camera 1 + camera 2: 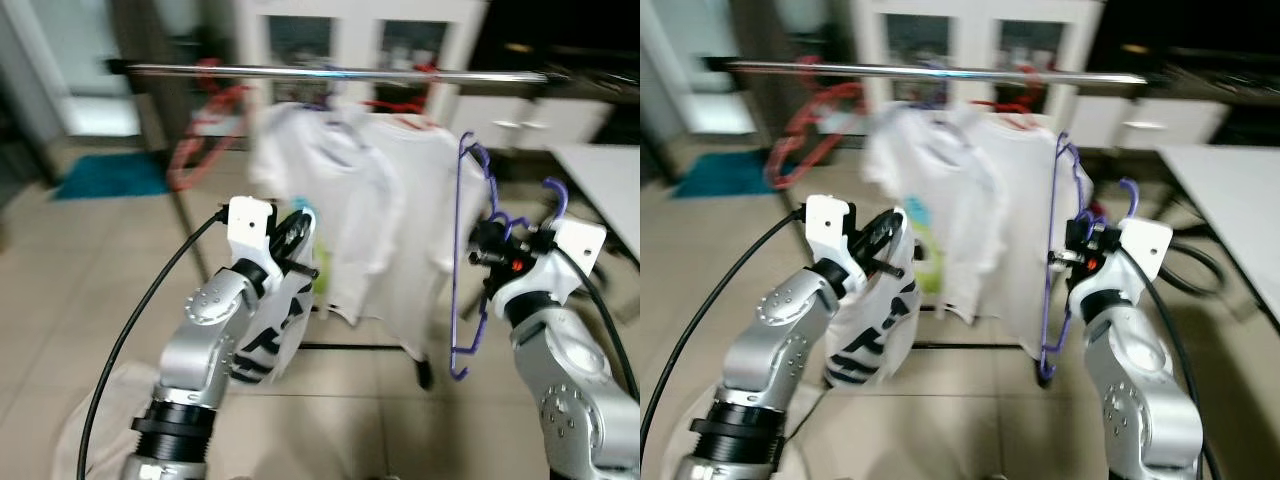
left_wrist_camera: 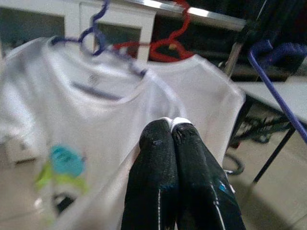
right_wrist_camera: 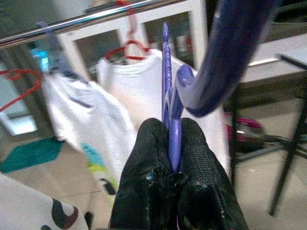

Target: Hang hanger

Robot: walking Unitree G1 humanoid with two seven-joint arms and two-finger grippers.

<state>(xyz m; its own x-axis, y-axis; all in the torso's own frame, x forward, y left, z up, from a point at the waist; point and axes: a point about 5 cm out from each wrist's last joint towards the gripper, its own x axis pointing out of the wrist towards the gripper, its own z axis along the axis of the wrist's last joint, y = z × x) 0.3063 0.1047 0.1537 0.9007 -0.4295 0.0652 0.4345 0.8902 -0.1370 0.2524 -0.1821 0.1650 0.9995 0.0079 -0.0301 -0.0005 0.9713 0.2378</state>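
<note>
On the right, short of the rail (image 1: 330,72), the purple hanger (image 1: 462,270) hung pinched in the right gripper (image 3: 175,139); its hook needed lifting over the bar beside the white shirts (image 1: 400,220). The left gripper (image 2: 171,125) clamped white cloth (image 1: 872,325).

Two shirts (image 1: 345,190) hang on the rail (image 1: 330,72) in front of me. My right gripper (image 1: 487,256) holds a hanger (image 1: 462,300) just right of them, below the rail. My left gripper (image 1: 296,238) holds a shirt (image 1: 875,330) to their left.

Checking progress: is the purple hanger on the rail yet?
No. The purple hanger is off the rail, pinched in the right gripper.
</note>
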